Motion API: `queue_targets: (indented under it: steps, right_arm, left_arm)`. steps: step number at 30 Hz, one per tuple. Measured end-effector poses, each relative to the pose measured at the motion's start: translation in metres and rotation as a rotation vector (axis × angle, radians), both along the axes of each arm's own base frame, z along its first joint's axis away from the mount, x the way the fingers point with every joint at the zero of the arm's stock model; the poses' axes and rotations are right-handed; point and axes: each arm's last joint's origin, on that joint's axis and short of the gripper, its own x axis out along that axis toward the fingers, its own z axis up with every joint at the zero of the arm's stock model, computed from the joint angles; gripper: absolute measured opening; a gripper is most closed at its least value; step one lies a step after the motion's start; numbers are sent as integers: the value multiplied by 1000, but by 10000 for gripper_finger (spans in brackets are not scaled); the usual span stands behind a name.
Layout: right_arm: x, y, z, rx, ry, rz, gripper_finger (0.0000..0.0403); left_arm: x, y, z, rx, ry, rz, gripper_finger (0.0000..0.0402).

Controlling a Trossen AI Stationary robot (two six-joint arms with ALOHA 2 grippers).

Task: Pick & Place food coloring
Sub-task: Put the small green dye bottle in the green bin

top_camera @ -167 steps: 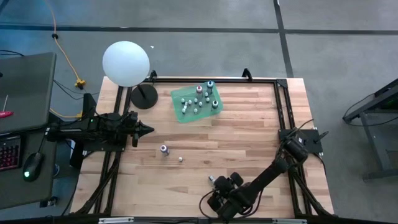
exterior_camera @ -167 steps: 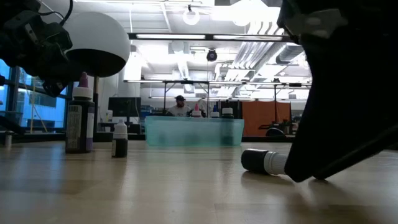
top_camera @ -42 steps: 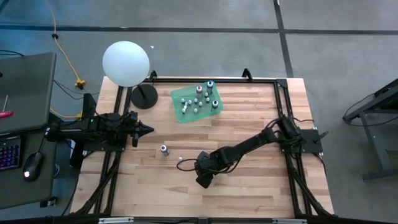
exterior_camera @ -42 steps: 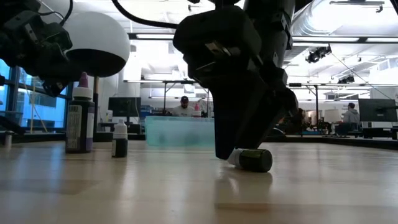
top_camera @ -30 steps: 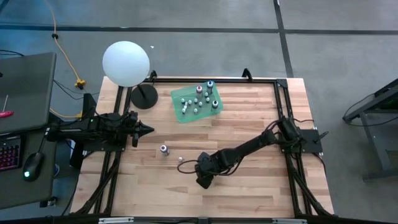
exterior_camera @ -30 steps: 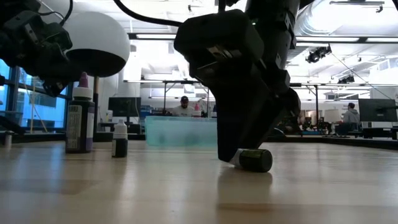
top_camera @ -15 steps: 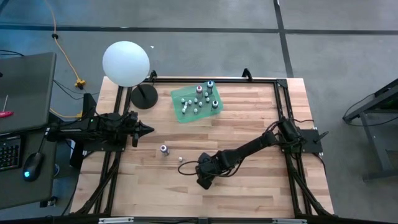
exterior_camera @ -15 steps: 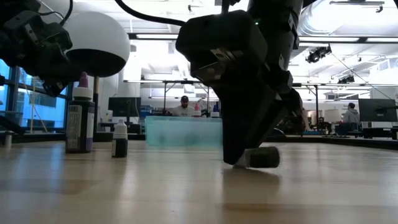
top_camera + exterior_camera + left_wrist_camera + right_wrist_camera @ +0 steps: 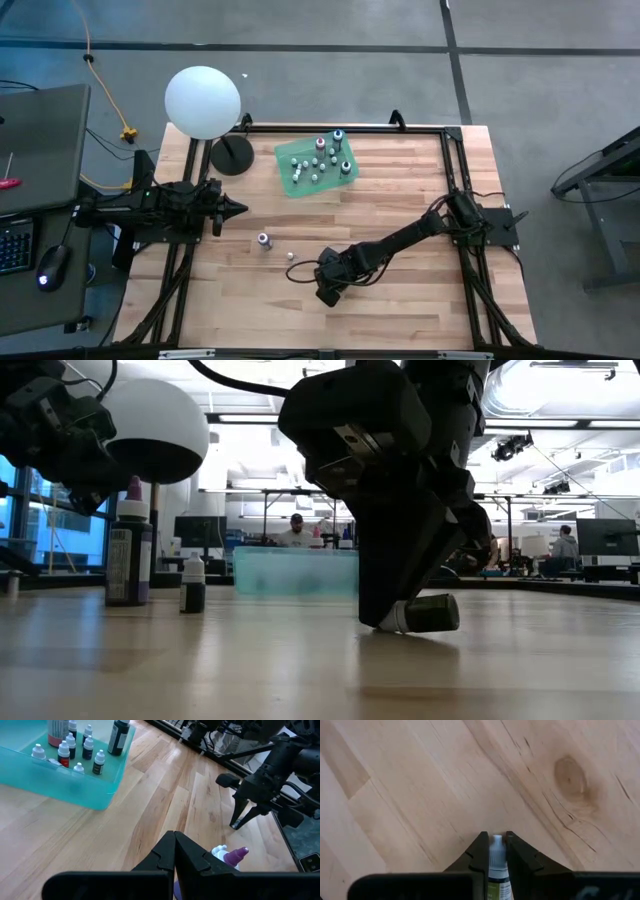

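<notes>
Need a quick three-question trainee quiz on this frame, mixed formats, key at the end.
1. True or false: the right gripper has its fingers shut on a small bottle with a white cap.
2. Multiple choice: the teal tray of bottles sits (A) at the table's far edge, near the white globe lamp; (B) under the right gripper; (C) on the floor.
3. Fill in: in the high view, two loose bottles stand between the left gripper and the right gripper: a larger bottle and a tiny ____-capped one.

Key: 1 true; 2 A; 3 white.
</notes>
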Motion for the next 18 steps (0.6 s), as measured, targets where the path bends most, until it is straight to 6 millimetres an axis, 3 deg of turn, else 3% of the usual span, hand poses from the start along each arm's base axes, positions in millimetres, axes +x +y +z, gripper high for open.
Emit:
queue_targets:
  steps: [9,18]
  right_arm:
    - [-2,-4,12,-39,-32,-5,36]
    - [1,-24,38,-180,-143,-83,36]
  left_arm:
    - [0,0,0,0,0,0,0]
    - [0,0,0,0,0,0,0]
